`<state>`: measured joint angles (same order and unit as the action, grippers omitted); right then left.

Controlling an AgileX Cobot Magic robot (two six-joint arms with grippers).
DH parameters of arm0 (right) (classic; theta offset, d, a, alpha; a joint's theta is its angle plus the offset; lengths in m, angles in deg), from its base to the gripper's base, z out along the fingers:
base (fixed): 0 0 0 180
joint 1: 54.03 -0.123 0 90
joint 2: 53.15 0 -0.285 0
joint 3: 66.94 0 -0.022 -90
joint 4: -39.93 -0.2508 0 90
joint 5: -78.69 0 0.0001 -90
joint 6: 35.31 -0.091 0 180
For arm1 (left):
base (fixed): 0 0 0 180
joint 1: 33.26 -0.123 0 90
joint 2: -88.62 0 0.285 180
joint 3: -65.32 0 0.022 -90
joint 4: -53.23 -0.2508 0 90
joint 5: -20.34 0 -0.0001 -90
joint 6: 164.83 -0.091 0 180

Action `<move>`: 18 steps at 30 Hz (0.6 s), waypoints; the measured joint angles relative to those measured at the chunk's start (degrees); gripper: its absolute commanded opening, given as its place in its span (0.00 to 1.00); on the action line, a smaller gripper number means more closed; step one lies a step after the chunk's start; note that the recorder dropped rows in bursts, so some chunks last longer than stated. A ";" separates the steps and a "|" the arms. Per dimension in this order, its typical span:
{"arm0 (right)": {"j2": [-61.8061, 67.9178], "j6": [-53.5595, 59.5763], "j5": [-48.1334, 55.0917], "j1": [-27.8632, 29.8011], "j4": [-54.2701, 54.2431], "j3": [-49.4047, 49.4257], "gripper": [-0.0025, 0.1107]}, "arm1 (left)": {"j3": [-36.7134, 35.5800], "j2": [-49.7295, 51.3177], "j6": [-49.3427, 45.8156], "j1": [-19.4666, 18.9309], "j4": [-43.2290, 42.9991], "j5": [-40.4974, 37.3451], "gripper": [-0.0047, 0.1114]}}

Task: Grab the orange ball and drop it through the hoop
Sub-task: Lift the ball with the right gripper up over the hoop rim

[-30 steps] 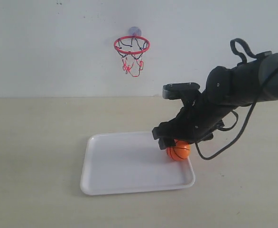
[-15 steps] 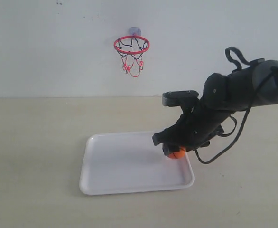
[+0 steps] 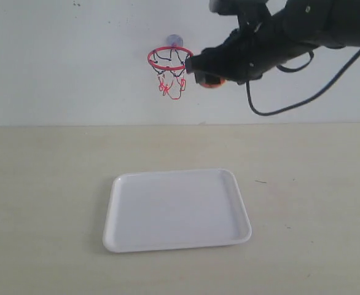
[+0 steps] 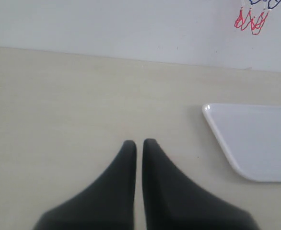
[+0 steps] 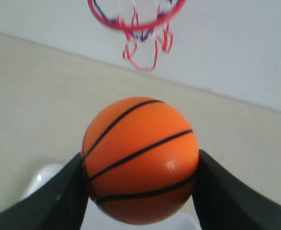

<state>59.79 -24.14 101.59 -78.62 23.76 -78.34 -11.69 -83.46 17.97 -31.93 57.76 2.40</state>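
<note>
While the right claw (image 3: pixel 206 77) pinches the ball (image 5: pixel 140 160), it hangs just beside the hoop (image 3: pixel 171 58), on the ring's right in the exterior view, about level with the net's top. From that view the claw hides most of the ball and only a sliver of orange shows. Ball not yet over the ring. Right wrist view: black seams clear, fingers (image 5: pixel 66 194) pressed on opposite sides of the ball, hoop ahead and higher. Hoop sits on the wall by its suction cup (image 3: pixel 174 40). Tray (image 3: pixel 168 241) lies flat on the tabletop (image 3: pixel 45 184), well below the hoop. Left claw (image 4: pixel 139 144): tips pressed together, low over the tabletop, well apart from the hoop and the tray.
</note>
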 measured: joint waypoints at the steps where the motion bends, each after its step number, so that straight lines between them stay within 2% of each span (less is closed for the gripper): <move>1: 0.94 0.00 -0.61 0.00 -0.11 -2.24 0.02 | 0.00 0.00 0.00 0.00 0.00 0.00 0.08; 11: 13.85 3.14 -3.98 0.00 -5.83 -23.07 0.02 | 0.00 0.00 0.00 0.00 0.00 0.00 0.08; 18: 21.71 3.35 -3.98 0.00 -7.46 -33.78 0.02 | 0.00 0.00 0.00 0.00 0.00 0.00 0.08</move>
<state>81.50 -20.79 97.61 -78.62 16.30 -112.12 -11.69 -83.46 17.97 -31.93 57.76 2.40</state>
